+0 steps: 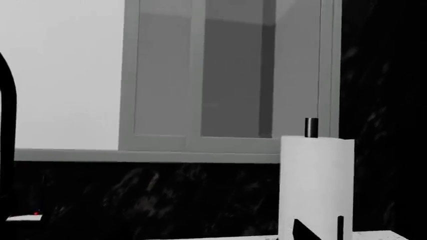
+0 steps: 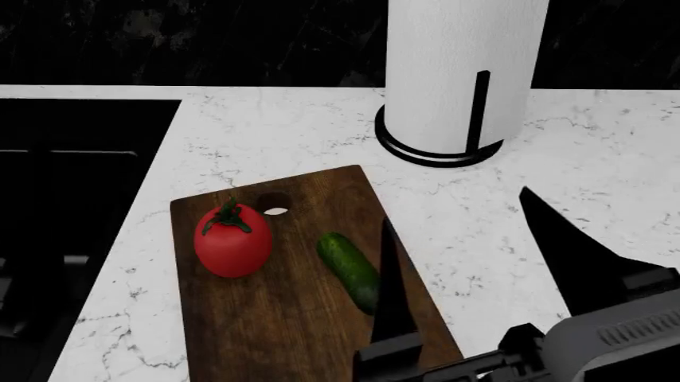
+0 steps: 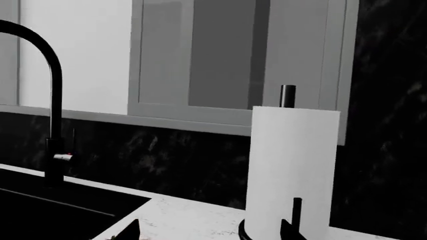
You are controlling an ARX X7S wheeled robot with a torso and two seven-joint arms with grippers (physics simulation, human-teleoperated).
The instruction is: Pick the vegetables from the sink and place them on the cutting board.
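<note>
Veggies look done: tomato point(image 2: 232, 243) and cucumber point(image 2: 352, 270) sit on the cutting board point(image 2: 292, 318), right tool point(image 2: 473, 259) spread empty, left tool only partly seen.

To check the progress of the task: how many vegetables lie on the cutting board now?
2. The tomato sits on the cutting board near its hole; the cucumber lies beside it, toward the paper-towel roll's side. The sink's visible part shows none.

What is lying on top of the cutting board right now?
On the cutting board lie the tomato and the cucumber, apart from each other. The open right gripper covers the board's near right corner and the cucumber's near end.
</note>
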